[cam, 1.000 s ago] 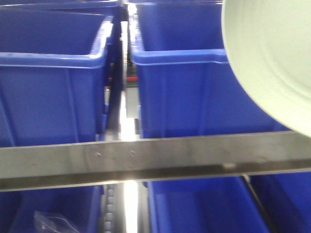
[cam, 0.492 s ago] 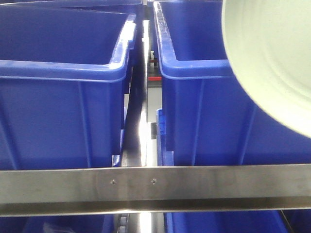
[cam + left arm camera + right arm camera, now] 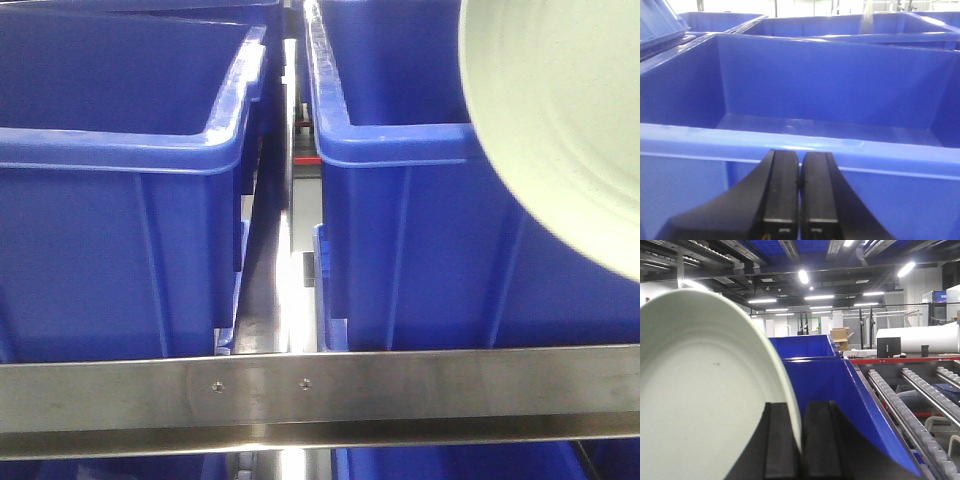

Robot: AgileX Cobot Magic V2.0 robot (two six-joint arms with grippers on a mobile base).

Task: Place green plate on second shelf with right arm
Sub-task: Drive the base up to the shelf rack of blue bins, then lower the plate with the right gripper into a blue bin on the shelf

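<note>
The green plate fills the upper right of the front view, held on edge in front of a blue bin. In the right wrist view the plate stands upright at the left, its rim pinched between the black fingers of my right gripper, which is shut on it. My left gripper is shut with nothing in it, just in front of the near wall of a blue bin. A steel shelf rail crosses the bottom of the front view.
Two blue bins sit side by side behind the rail, a narrow gap between them. More blue bins stand behind. A roller conveyor runs at the right of the blue bin in the right wrist view.
The front view has shifted: the steel rail has dropped lower in frame and the bins loom larger. The plate has kept its place at the upper right.
</note>
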